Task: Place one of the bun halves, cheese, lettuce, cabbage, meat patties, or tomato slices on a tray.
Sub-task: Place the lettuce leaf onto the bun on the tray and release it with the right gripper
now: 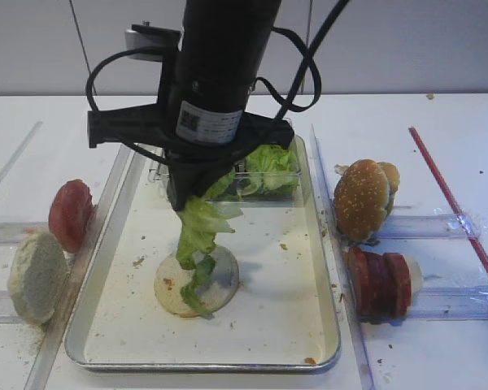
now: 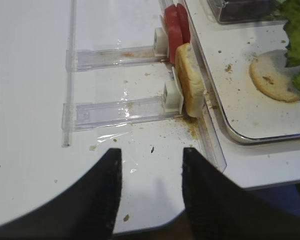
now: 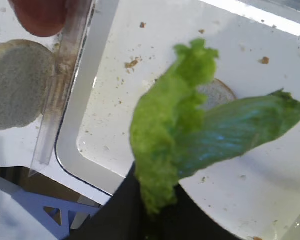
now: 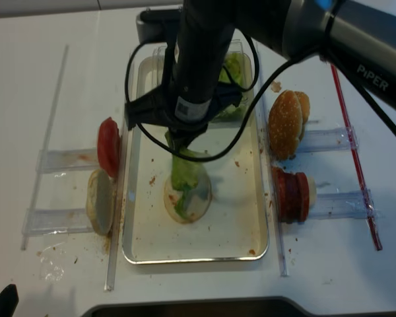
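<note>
Lettuce (image 1: 202, 236) hangs from the right claw (image 1: 187, 203), pinched shut on it, probably for laying onto the bun half (image 1: 197, 284) at tray (image 1: 309, 325) centre, toward 6 o'clock.

Right wrist view: a lettuce leaf (image 3: 190, 135) is hanging from the dark gripper at the bottom edge, covering most of a pale bun half (image 3: 221, 92) lying on the crumb-speckled tray (image 3: 85, 155); another pale bun half (image 3: 17, 82) is sitting outside the rim.

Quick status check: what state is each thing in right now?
Right gripper: shut on lettuce.
Lettuce: hanging, tip touching the flat bun.
Flat bun: lying on tray.
Tray: crumb-speckled.
Left gripper: open, holding nothing.
Sesame bun: on edge, right of tray.
</note>
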`<state>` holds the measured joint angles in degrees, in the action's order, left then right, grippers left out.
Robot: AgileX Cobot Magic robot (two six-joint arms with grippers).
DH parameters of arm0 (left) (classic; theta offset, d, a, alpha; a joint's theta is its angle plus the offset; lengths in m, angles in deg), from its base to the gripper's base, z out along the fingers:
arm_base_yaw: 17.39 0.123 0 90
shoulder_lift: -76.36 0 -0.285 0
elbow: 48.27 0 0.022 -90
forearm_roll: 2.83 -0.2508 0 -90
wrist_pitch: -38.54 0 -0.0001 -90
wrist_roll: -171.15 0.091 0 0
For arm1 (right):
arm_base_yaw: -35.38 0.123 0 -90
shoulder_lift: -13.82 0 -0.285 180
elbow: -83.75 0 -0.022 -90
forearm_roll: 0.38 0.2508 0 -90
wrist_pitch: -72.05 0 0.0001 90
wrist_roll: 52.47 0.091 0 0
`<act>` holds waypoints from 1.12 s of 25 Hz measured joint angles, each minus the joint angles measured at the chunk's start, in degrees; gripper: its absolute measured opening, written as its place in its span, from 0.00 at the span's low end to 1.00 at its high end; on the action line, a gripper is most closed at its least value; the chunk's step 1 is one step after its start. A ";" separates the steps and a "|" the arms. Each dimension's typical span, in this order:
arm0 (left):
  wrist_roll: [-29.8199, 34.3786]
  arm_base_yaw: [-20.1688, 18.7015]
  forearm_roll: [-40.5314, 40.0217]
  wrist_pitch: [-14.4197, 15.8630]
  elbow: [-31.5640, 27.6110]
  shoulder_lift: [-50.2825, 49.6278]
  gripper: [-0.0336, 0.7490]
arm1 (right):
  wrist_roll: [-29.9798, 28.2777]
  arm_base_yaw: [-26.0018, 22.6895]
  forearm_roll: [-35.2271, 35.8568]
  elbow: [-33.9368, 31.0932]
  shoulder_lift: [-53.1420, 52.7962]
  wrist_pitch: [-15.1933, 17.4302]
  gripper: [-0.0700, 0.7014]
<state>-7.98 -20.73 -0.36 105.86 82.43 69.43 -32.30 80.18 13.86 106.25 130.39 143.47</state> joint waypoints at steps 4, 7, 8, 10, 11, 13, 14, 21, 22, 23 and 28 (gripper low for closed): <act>0.00 0.00 0.00 0.00 0.00 0.00 0.41 | 0.03 0.00 -0.10 -2.41 0.00 -0.33 0.18; 0.00 0.00 0.00 0.00 0.00 0.00 0.41 | 0.03 0.00 -0.10 -3.03 0.38 -0.33 0.18; 0.00 0.00 0.00 0.00 0.00 0.00 0.41 | 0.03 0.00 -0.10 -3.12 0.71 -0.42 0.18; 0.00 0.00 0.00 0.00 0.00 0.00 0.41 | 0.03 0.00 -0.10 -3.25 1.38 -0.47 0.18; 0.00 0.00 0.00 0.00 0.00 0.00 0.41 | 0.03 0.00 -0.10 -3.25 1.83 -0.56 0.18; 0.00 0.00 0.00 0.00 0.00 0.00 0.41 | 0.03 0.00 0.00 -3.25 2.79 -1.06 0.18; 0.00 0.00 0.00 0.00 0.00 0.00 0.41 | 0.03 0.00 0.00 -3.25 3.10 -1.58 0.18; 0.00 0.00 0.00 0.00 0.00 0.00 0.41 | -0.55 0.00 0.98 -3.25 6.81 -3.59 0.18; 0.00 0.00 0.00 0.00 0.00 0.00 0.41 | -0.79 0.00 1.23 -3.25 7.42 -3.59 0.18; 0.00 0.00 0.00 0.00 0.00 0.00 0.41 | -0.90 0.00 1.40 -3.25 8.00 -3.59 0.18; 0.00 0.00 0.00 0.00 0.00 0.00 0.41 | -1.04 0.00 1.91 -3.25 10.29 -3.59 0.18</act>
<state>-7.98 -20.73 -0.36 105.86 82.43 69.43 -33.34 80.18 15.77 103.00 140.68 139.88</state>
